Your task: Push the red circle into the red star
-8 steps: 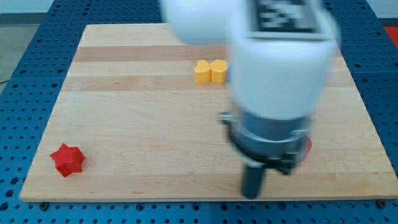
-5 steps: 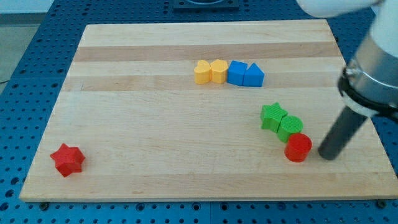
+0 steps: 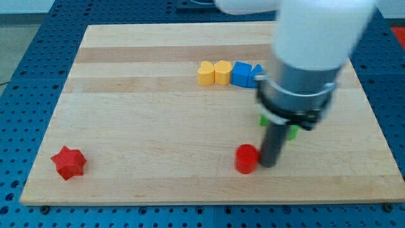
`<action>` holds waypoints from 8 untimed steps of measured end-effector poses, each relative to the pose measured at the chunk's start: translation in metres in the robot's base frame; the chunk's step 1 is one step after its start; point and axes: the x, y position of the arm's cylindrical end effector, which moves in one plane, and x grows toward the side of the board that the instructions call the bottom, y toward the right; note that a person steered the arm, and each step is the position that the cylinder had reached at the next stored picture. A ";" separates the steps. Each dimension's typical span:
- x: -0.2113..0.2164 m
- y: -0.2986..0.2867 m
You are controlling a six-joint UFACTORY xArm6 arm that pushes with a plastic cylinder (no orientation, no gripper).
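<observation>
The red circle lies near the board's bottom edge, right of the middle. My tip stands right against the circle's right side, touching it or nearly so. The red star lies far off at the board's bottom left corner. The arm's white and grey body rises above the tip and covers part of the board's right half.
A row of blocks sits near the view's top middle: a yellow block, a second yellow block, a blue block and another blue block partly behind the arm. Green blocks peek out behind the rod.
The red circle has slid left along the bottom of the board, about 90 px. My tip moved left with it, from the circle's right side, and the arm now hides the green blocks.
</observation>
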 end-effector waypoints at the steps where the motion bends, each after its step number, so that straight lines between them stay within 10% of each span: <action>1: 0.000 -0.081; 8: 0.016 -0.153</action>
